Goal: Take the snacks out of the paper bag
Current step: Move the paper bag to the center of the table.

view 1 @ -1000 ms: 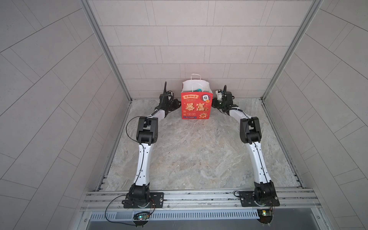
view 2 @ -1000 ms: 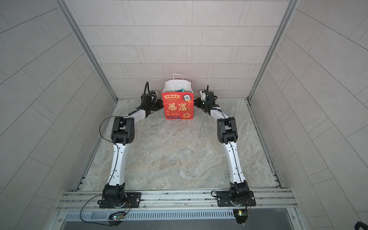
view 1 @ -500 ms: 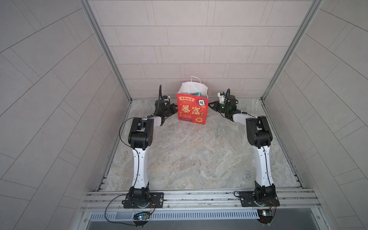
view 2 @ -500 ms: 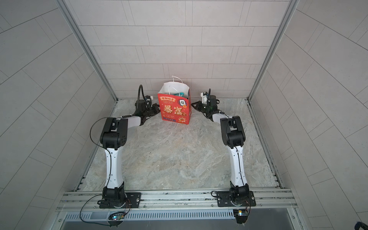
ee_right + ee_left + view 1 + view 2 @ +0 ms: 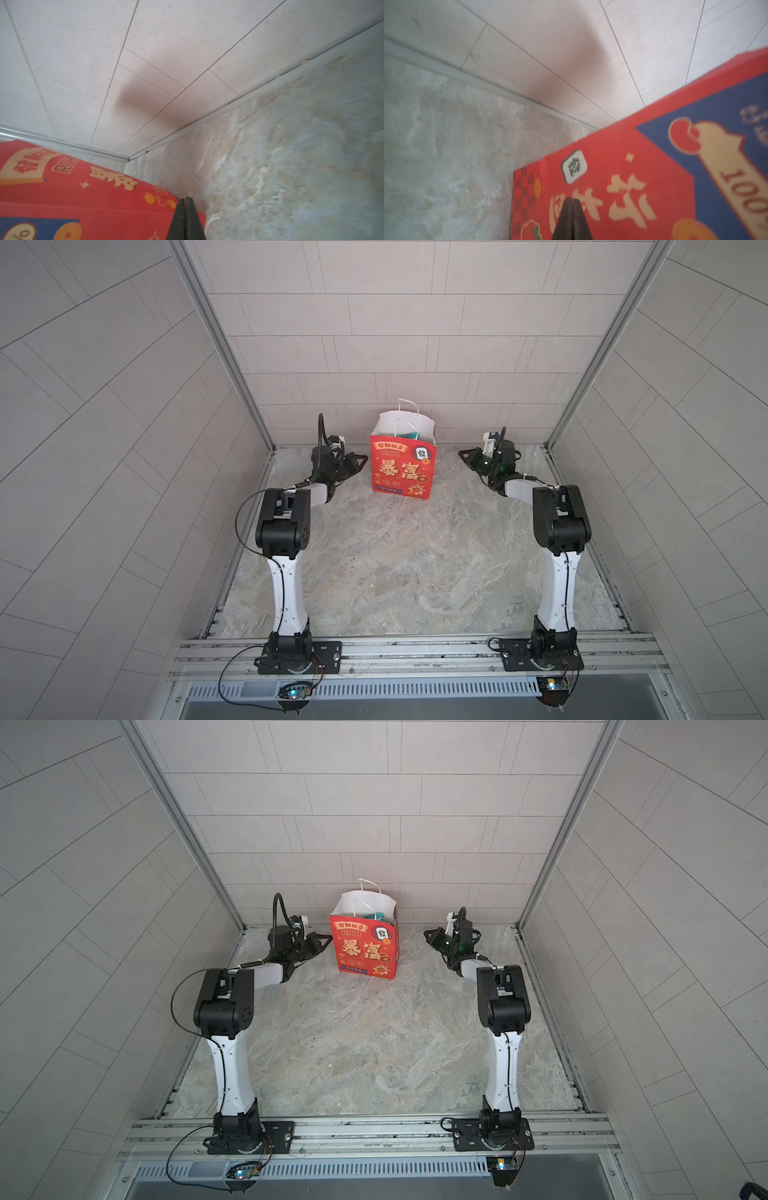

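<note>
Standing upright, red paper bag [image 5: 401,472], teal snacks [image 5: 407,435] inside, left gripper [image 5: 365,457] and right gripper [image 5: 460,454] on either side of it

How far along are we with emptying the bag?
Done: nothing yet; no snack lies on the table. The bag stands upright, a teal packet showing in its open top. In hand: nothing; the left tool and right tool, both shut and empty, sit either side of the bag. Left: every snack.
</note>
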`<state>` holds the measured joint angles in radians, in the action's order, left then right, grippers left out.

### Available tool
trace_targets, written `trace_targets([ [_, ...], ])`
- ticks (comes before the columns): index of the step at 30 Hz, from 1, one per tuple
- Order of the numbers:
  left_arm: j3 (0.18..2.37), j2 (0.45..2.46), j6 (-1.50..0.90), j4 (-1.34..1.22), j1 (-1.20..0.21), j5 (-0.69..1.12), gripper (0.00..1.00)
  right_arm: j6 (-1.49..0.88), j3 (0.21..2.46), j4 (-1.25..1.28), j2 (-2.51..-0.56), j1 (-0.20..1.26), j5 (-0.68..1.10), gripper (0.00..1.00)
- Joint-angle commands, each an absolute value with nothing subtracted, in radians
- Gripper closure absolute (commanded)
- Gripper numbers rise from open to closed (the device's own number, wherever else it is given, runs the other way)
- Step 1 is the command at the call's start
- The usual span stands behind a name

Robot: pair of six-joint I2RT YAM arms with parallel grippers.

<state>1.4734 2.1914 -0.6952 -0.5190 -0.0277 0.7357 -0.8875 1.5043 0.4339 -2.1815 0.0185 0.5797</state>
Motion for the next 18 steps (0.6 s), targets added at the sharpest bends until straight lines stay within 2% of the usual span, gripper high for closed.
trace_targets([
  [1,1.681,2.266,-0.547,-0.25,-0.017,0.733,1.0,-0.833,1.577,0.308,-2.176,0.039,0.538,1.0],
  [11,2.156,2.58,-0.489,0.015,-0.061,0.794,1.0,-0.783,1.756,0.186,-2.305,0.077,0.592,1.0],
  [18,2.36,2.74,-0.557,0.001,-0.089,0.813,1.0,-0.815,1.821,0.186,-2.365,0.096,0.613,1.0],
])
